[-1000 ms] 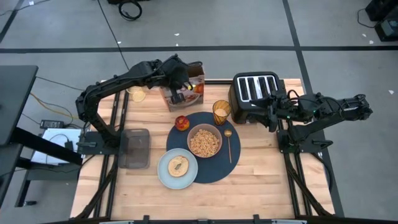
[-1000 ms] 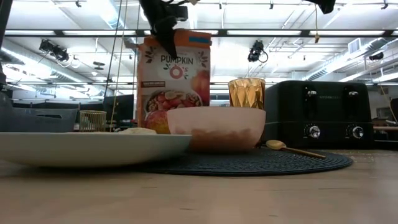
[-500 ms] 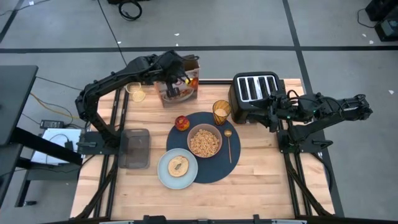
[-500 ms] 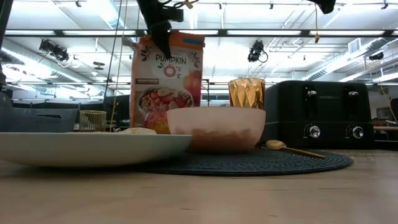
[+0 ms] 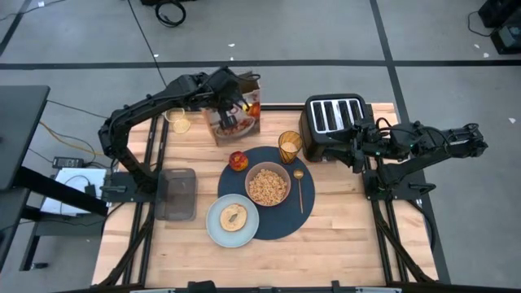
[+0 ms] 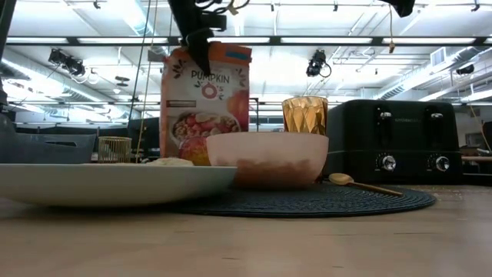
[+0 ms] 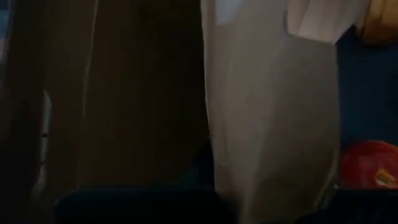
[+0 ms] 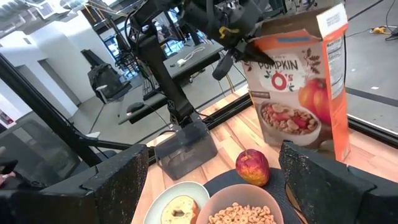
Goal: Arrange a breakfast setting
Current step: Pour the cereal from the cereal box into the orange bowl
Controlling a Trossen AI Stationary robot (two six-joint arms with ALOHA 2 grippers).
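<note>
Two arms: left gripper (image 5: pixel 234 96) clamps cereal box (image 5: pixel 237 115) top edge, keeping it upright behind placemat (image 5: pixel 277 218); right gripper (image 5: pixel 356 146) idle, fingers apart, beside toaster (image 5: pixel 334 122).

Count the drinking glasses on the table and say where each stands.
2: an amber glass at the placemat's far edge beside the toaster, and a small glass near the table's far-left corner.

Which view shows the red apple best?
The right wrist view: the red apple sits unobstructed beside the bowl. The high view shows it small from above, the left wrist view only an edge, and the low view hides part of it.
</note>
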